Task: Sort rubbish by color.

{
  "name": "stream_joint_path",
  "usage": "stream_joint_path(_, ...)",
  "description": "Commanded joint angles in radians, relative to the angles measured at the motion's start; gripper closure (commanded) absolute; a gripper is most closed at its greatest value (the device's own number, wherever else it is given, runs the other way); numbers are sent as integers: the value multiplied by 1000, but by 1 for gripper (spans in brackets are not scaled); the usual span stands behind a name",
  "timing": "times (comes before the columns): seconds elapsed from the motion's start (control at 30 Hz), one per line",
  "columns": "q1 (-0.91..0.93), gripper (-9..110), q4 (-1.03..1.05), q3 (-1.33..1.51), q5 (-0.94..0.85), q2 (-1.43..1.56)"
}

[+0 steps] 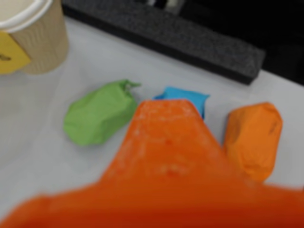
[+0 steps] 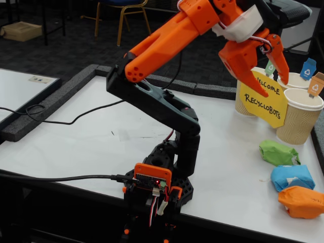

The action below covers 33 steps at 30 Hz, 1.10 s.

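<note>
The pincer (image 2: 271,81) hangs agape and empty above three wads on the tabletop (image 2: 91,131): green (image 2: 277,152), blue (image 2: 292,176), orange (image 2: 302,201). Sorting seems unstarted; next, descend onto one.

A green paper wad (image 2: 277,152), a blue paper wad (image 2: 292,176) and an orange paper wad (image 2: 302,201) are seen on the white table (image 2: 91,136). The ribbed paper cups (image 2: 298,115) are tan, the sign (image 2: 263,98) yellow with black lettering, the gripper (image 2: 274,76) orange.

The wrist view looks down close past the gripper (image 1: 166,114). The fixed view stands near, behind the arm. Both share the three wads.
</note>
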Motion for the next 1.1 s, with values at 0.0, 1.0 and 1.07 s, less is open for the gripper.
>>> stream_joint_path(0.0,26,91,-31,-14,-14,-2)
stream_joint_path(1.0,-112,90,-201,43,-548,-532)
stream_joint_path(1.07,-112,90,-222,60,-669,-565)
